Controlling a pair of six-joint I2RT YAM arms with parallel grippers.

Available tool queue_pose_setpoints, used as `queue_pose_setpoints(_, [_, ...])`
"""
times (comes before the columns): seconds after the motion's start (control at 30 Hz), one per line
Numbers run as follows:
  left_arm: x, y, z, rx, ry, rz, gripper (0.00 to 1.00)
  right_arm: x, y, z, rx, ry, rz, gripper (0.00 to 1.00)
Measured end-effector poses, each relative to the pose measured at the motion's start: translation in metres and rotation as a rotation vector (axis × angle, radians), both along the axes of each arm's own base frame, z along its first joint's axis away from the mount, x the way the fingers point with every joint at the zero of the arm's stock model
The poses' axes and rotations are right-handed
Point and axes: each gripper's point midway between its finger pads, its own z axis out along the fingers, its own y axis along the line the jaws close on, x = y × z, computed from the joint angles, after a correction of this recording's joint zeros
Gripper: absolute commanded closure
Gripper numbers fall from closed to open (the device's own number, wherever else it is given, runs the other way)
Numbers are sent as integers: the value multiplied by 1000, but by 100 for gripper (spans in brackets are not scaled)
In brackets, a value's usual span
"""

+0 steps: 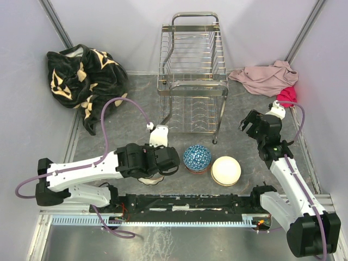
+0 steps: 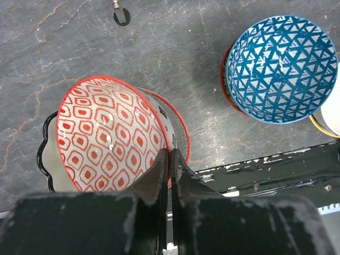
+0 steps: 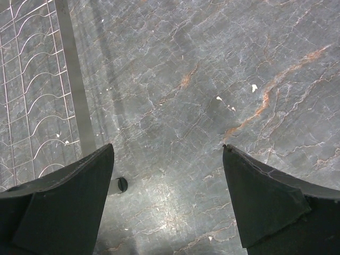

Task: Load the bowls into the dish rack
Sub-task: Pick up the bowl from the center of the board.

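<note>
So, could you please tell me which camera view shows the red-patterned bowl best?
The left wrist view: the red-patterned bowl sits close up, inside pattern clear, the left gripper shut on its rim. The top external view shows only a sliver under that gripper; the right wrist view shows none of it.

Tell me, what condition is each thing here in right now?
left gripper: shut on the red-patterned bowl's rim.
red-patterned bowl: tilted, lifted in the left gripper.
blue bowl: sitting free, untouched.
cream bowl: sitting free, untouched.
dish rack: upright, no bowls in it.
right gripper: open, holding nothing.
dark blanket: crumpled.
pink cloth: crumpled.
</note>
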Motion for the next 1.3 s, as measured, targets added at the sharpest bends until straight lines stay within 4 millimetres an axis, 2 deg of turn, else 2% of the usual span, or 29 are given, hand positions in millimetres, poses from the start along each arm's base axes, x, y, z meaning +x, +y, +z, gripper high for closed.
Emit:
queue_pose_setpoints(0.2, [0,7,11,-31,-16,9,97,0,0,0,2,0,-1,9])
queue_pose_setpoints(0.5, [11,26,53,-118,-120,61,97,0,0,0,8,0,2,9])
queue_pose_setpoints(0.8, [37,51,73,-157,-189,188,97,0,1,0,13,-1,3,9])
queue_pose_setpoints(0.9, [53,63,83,-195,-220,248,97,0,1,0,15,0,6,9])
queue_pose_setpoints(1.03, [88,87,90,-217,-262,362,97,0,2,-1,17,2,11,9])
queue_pose_setpoints(1.3, [153,122,67,-258,-279,528,97,1,1,-1,18,4,7,9])
